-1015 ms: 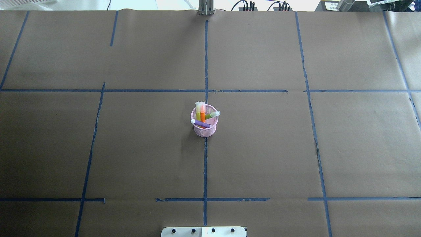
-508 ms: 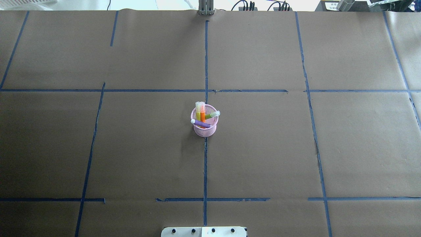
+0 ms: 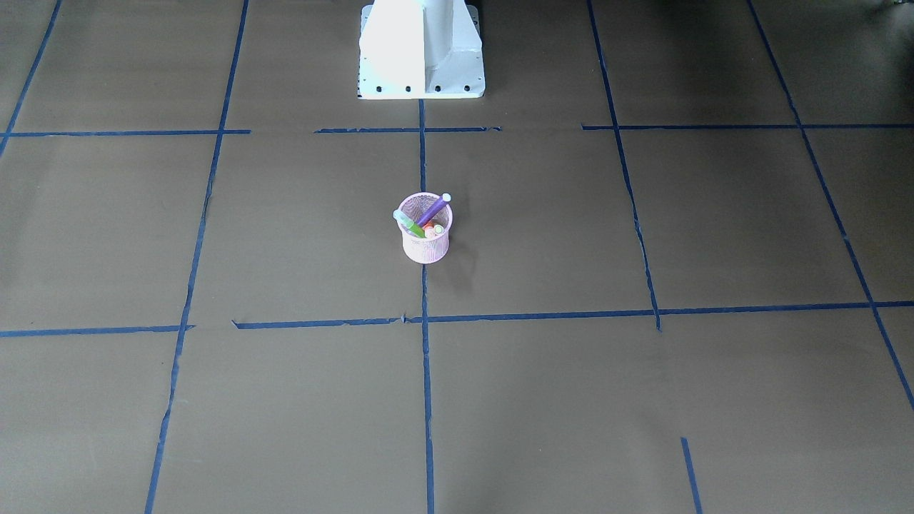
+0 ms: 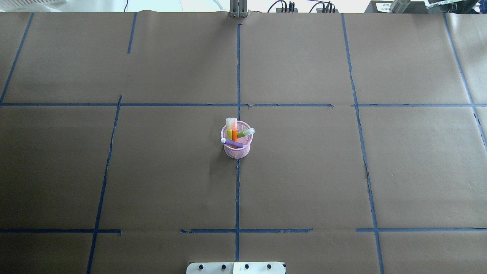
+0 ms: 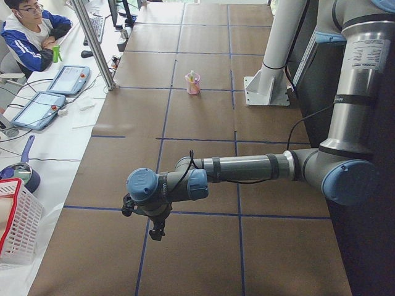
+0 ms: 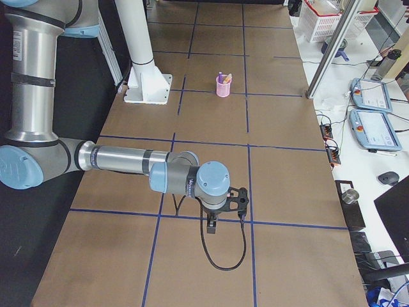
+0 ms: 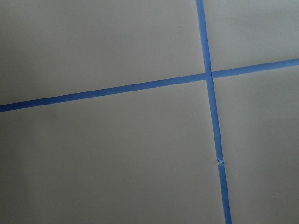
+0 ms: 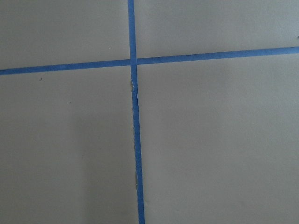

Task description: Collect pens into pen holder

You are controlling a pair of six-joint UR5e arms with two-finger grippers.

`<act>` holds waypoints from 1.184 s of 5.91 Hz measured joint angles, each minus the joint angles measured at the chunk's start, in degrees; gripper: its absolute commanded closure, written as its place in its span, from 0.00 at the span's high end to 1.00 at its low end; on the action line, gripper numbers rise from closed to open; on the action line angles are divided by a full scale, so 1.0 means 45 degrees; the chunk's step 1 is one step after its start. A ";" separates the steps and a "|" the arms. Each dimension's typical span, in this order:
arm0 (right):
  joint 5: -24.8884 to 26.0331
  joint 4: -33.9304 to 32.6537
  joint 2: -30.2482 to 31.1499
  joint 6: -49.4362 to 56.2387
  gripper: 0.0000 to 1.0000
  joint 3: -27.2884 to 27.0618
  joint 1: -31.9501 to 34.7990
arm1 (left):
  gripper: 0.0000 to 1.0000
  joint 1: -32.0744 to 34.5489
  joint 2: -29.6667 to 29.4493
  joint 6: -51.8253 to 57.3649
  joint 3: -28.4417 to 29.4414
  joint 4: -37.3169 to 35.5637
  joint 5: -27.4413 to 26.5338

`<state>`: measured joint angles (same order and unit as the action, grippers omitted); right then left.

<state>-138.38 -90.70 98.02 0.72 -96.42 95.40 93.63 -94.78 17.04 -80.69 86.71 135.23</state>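
Pens (image 4: 234,129) sit gathered in the pen holder (image 4: 236,152), and in the overhead view you can count four. A yellow pen (image 4: 229,133) and an orange pen (image 4: 234,135) stand side by side against the far rim. A green pen (image 4: 243,134) tips toward the robot's right. A purple pen (image 4: 235,144) leans across the near side, with its pale cap past the rim on the robot's left. Every cap end points up and out of the cup. The holder stands upright near the middle of the table (image 4: 304,171), on the blue tape (image 4: 237,190) line that runs down the centre, out in front of the robot's base (image 3: 421,50).

You find both arms stretched out toward the table's ends, well apart from the holder. The left gripper (image 5: 157,234) points down over a tape line in the left side view, and the right gripper (image 6: 213,226) does the same in the right side view. Only those two views show them, so you cannot tell whether either pair of fingers is spread or pressed together. Each wrist camera shows you brown paper and a crossing of tape. A person (image 5: 31,31) sits at the bench beyond the table.
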 measured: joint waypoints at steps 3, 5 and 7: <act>-0.0200 0.0075 -0.0077 -0.0833 1.00 -0.0044 0.0011 | 1.00 -0.0006 0.0007 -0.0279 0.0054 0.0003 0.0023; -0.0208 0.0083 -0.0090 -0.0861 1.00 -0.0070 0.0012 | 1.00 -0.0015 0.0012 -0.0532 -0.0386 -0.0125 -0.0010; -0.0205 0.0094 -0.0100 -0.0848 1.00 -0.0077 0.0012 | 1.00 -0.0054 0.0102 -0.0809 -0.0927 -0.0418 -0.0010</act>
<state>-139.31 -90.27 97.57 -3.10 -96.76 95.45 93.39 -94.32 13.40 -84.86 84.83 135.19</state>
